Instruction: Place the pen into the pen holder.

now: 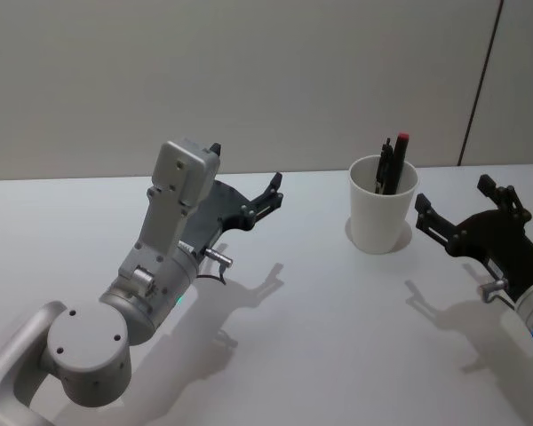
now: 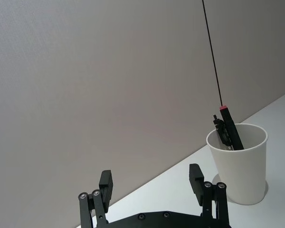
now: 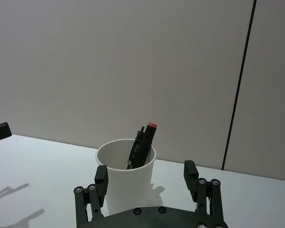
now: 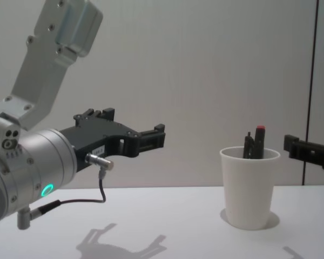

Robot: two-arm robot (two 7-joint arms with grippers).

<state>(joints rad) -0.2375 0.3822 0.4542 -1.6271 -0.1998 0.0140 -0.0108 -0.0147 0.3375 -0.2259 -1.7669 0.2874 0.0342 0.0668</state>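
Note:
A white paper cup, the pen holder (image 1: 382, 217), stands upright on the white table, right of centre. A black pen (image 1: 398, 158) with a red end leans inside it and sticks out above the rim (image 4: 257, 141). My left gripper (image 1: 246, 170) hovers open and empty above the table, well to the left of the cup. From its wrist the cup (image 2: 237, 166) and the pen (image 2: 228, 130) lie ahead and apart from it. My right gripper (image 1: 453, 197) is open and empty just right of the cup, pointing at it, with the cup (image 3: 126, 175) and pen (image 3: 145, 142) close in front.
The white table (image 1: 320, 337) is bare around the cup, with only the arms' shadows on it. A plain grey wall (image 1: 249, 80) with a dark vertical seam (image 1: 480, 80) stands behind. The left arm's grey elbow (image 1: 84, 351) is near the front left corner.

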